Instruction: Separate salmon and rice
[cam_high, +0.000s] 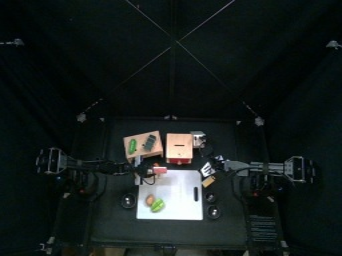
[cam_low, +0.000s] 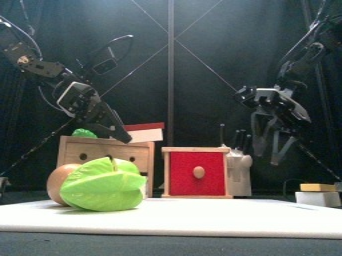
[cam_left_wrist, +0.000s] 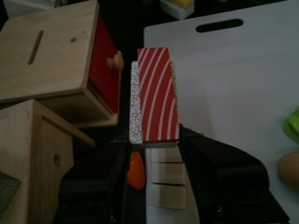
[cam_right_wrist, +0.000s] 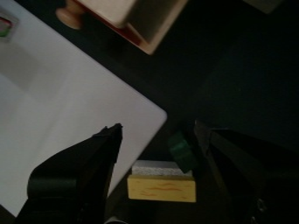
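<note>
Item inspected: the salmon (cam_left_wrist: 160, 96), a red slab with pale stripes. In the left wrist view a white speckled layer, taken to be the rice (cam_left_wrist: 135, 105), runs flush along one long side of it. No gap shows between the two, so they are judged to be joined.

Location: the front view shows the piece raised off the table at the tip of the left gripper (cam_left_wrist: 156, 144), above the far edge of the white cutting board (cam_left_wrist: 233, 79) and just beside the wooden box with a red front (cam_low: 197, 172).

Left gripper: its jaws are closed in on the near end of the piece and grip it. A pale segmented block sits lower between the jaws; it cannot be identified.

Right gripper (cam_right_wrist: 158, 129): its jaws are spread wide and hold nothing. It hangs over the dark table past the board's corner, well apart from the salmon, with a small yellow block (cam_right_wrist: 163, 186) below it.

Surroundings: a tan box (cam_low: 104, 152) stands beside the red-fronted one. A green lumpy item (cam_low: 104, 185) lies on the board near the front and is not part of the task.

Progress: the pick-up and presentation appear done. Separation has not begun. The free gripper has yet to reach across, take hold of one layer and pull it from the other, after which both parts need setting down.
</note>
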